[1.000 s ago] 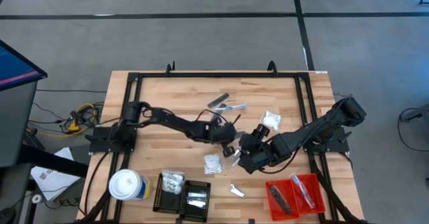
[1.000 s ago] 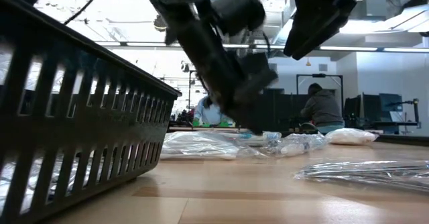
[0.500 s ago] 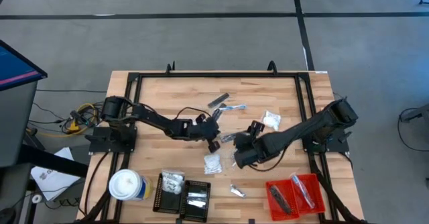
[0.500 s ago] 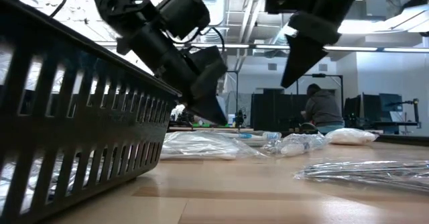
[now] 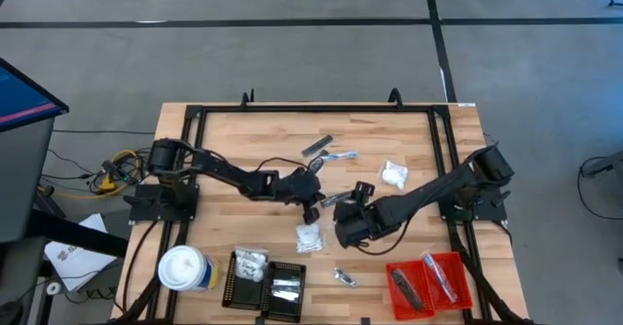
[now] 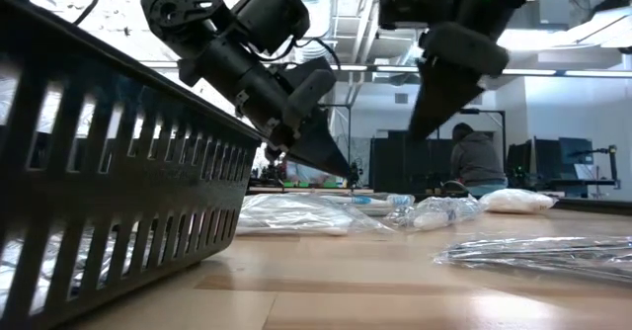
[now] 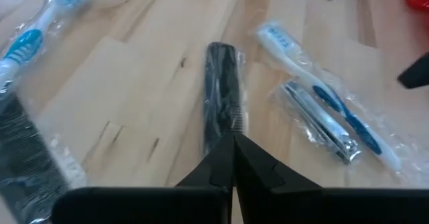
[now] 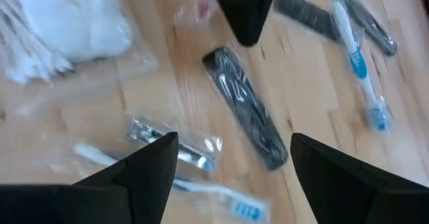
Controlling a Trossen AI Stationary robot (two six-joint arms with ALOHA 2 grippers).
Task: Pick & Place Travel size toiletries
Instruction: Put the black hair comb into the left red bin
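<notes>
A dark comb in clear wrap (image 7: 220, 103) (image 8: 249, 120) lies flat on the table's middle, between my two grippers. My left gripper (image 5: 316, 206) (image 7: 233, 147) is shut, and its tip points down at the comb's near end. My right gripper (image 5: 343, 230) (image 8: 231, 160) hangs open above the comb, with nothing between its fingers. Beside the comb lie a wrapped blue-and-white toothbrush (image 7: 322, 96) and a silvery item (image 7: 320, 122). A white packet of swabs (image 8: 60, 23) (image 5: 309, 235) lies close by. My left gripper holds its shut tips (image 7: 233, 142) over one end of the wrapped comb, slanting down from the table's left. I cannot tell whether they touch it. The comb lies flat on the wood.
More wrapped items (image 5: 326, 151) and a white packet (image 5: 394, 174) lie farther back. At the near edge stand a black tray (image 5: 234, 284), a red tray (image 5: 458, 267) and a white-topped canister (image 5: 185, 267). A small silvery sachet (image 5: 343, 278) lies between the trays.
My left gripper, still shut, has drawn back toward the table's left and tipped nearer level. My right gripper has sunk and shifted toward the left and near edge, rolling about its pointing line, and stays open.
</notes>
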